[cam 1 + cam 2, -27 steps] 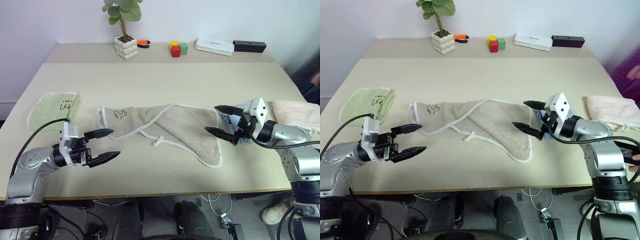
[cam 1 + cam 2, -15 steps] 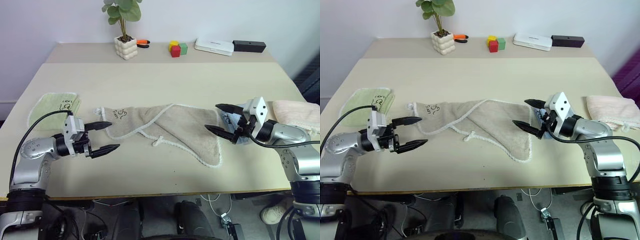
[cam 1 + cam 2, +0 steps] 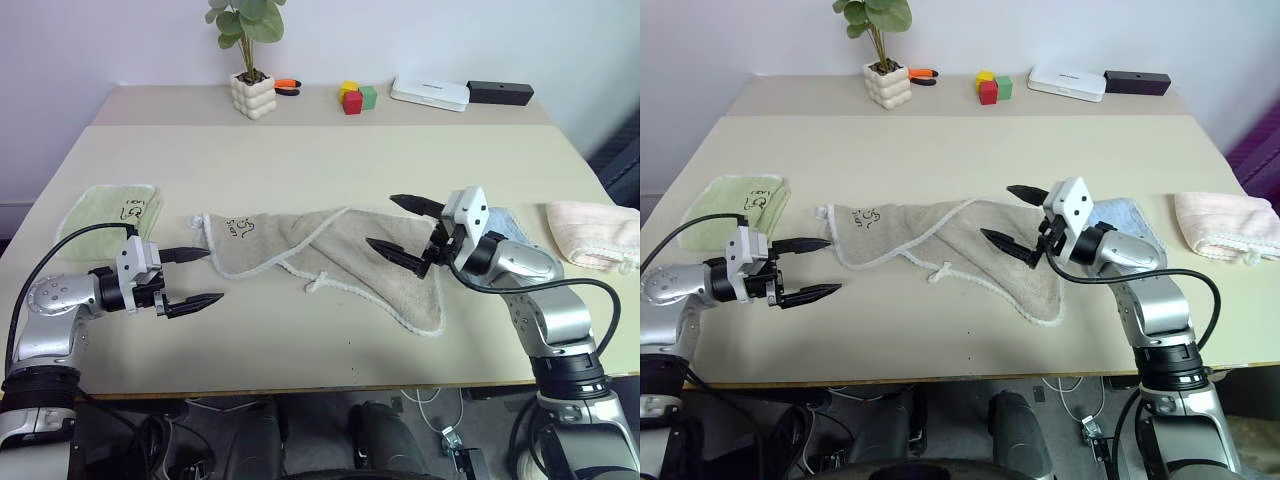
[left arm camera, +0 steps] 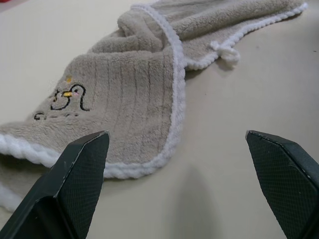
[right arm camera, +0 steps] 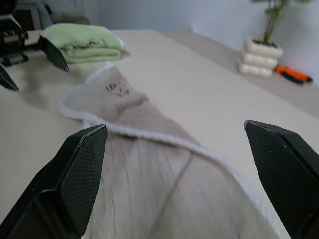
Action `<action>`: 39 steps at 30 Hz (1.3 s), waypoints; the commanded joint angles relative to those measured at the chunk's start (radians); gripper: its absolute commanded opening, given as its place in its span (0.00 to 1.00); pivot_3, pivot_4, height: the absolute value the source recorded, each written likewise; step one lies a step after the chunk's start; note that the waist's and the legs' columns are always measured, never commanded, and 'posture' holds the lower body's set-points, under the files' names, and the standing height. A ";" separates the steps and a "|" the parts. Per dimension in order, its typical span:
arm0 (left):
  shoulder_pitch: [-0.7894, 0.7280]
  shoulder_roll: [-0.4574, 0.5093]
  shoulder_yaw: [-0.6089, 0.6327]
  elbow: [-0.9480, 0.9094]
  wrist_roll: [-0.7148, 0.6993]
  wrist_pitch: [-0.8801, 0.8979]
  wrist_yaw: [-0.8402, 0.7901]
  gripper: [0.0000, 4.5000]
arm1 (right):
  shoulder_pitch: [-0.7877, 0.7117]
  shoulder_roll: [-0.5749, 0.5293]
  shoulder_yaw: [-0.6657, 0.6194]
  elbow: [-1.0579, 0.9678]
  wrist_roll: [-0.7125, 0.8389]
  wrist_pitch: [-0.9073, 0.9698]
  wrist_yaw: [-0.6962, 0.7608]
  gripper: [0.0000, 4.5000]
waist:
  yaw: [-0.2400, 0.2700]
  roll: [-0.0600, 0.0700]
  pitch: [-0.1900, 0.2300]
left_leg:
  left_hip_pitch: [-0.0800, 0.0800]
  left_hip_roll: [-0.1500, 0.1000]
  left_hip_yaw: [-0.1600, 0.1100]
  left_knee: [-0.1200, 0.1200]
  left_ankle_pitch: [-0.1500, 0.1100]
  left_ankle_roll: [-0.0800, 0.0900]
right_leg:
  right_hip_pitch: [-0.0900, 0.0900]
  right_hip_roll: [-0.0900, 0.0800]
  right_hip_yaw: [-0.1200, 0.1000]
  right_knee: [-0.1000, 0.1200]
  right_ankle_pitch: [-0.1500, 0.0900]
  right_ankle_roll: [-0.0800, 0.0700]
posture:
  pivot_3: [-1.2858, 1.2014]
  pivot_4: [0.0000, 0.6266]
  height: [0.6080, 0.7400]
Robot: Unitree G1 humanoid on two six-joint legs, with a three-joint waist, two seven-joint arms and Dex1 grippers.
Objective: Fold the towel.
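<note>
- Right gripper [image 3: 405,228] shifted left, now over the towel [image 3: 340,245], jaws spread, empty.
- Left gripper [image 3: 195,276] spread, near the towel's logo end, not touching.

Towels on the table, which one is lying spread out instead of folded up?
The beige towel in the middle, crumpled open with white edging. The green towel, blue towel and pink towel are folded.

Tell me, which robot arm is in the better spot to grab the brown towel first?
Probably the left. The right gripper hangs open high over the towel, while the left gripper, also open, sits low just off the towel's logo end, over bare table.
</note>
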 commanded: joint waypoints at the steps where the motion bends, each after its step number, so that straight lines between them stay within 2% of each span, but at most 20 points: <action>1: -0.012 -0.012 -0.026 0.009 0.024 -0.017 0.018 0.99 | -0.028 0.033 0.020 -0.068 -0.013 -0.020 -0.035 1.00 | -0.002 0.000 0.000 | 0.000 0.000 0.000 0.000 0.000 0.000 | 0.000 0.000 0.000 0.000 0.000 0.000 | 0.52 0.24 0.96; 9: -0.088 -0.044 -0.105 0.113 0.123 -0.084 0.058 0.99 | 0.005 0.080 0.036 -0.109 -0.030 -0.025 -0.088 1.00 | 0.003 0.000 0.000 | 0.000 0.000 0.000 0.000 0.000 0.000 | 0.000 0.001 0.000 0.001 0.000 0.000 | 0.52 0.24 0.96; 10: -0.107 -0.045 -0.116 0.135 0.139 -0.084 0.066 0.94 | 0.010 0.082 0.034 -0.112 -0.030 -0.026 -0.095 1.00 | 0.003 0.000 0.000 | 0.000 0.000 0.000 0.001 0.000 0.000 | 0.000 0.000 0.000 0.001 0.000 0.000 | 0.52 0.24 0.96; 12: -0.132 -0.042 -0.128 0.172 0.164 -0.113 0.073 0.80 | 0.018 0.086 0.034 -0.119 -0.030 -0.026 -0.105 1.00 | 0.003 0.000 0.000 | 0.000 0.000 0.000 0.001 0.000 0.000 | 0.000 0.000 0.000 0.001 0.000 0.000 | 0.52 0.24 0.96; 18: -0.182 -0.041 -0.146 0.239 0.175 -0.114 0.062 0.10 | 0.042 0.097 0.040 -0.139 -0.036 -0.028 -0.130 1.00 | -0.002 0.000 0.000 | 0.000 0.000 0.000 0.000 0.000 0.000 | 0.000 0.001 0.000 0.001 0.000 0.001 | 0.52 0.24 0.96; 19: -0.186 -0.044 -0.146 0.239 0.169 -0.104 0.056 0.01 | 0.045 0.097 0.039 -0.139 -0.037 -0.030 -0.132 1.00 | -0.002 0.000 0.000 | 0.000 0.000 0.000 0.000 0.000 0.000 | 0.000 0.001 0.000 0.001 0.000 0.001 | 0.52 0.24 0.96; 23: -0.179 -0.039 -0.124 0.199 0.118 -0.070 0.019 0.01 | 0.047 0.084 0.030 -0.116 -0.050 -0.046 -0.128 1.00 | -0.003 0.000 0.000 | 0.000 0.000 0.000 0.000 0.000 0.000 | 0.000 0.001 0.000 0.001 0.000 0.001 | 0.52 0.24 0.96; 31: -0.139 0.025 0.020 0.108 -0.071 0.026 -0.076 0.01 | -0.025 0.118 0.039 0.030 -0.116 -0.138 -0.152 1.00 | -0.006 0.000 0.000 | 0.000 0.000 0.000 0.000 0.000 0.000 | -0.001 0.001 0.000 0.001 0.000 0.001 | 0.52 0.24 0.96; 39: -0.099 0.053 0.096 0.041 -0.140 0.070 -0.093 0.01 | -0.139 0.079 0.032 0.299 -0.288 -0.170 -0.264 1.00 | -0.003 0.000 0.000 | 0.000 0.000 0.000 0.001 0.000 0.000 | 0.000 0.001 0.000 0.001 0.000 0.001 | 0.52 0.24 0.96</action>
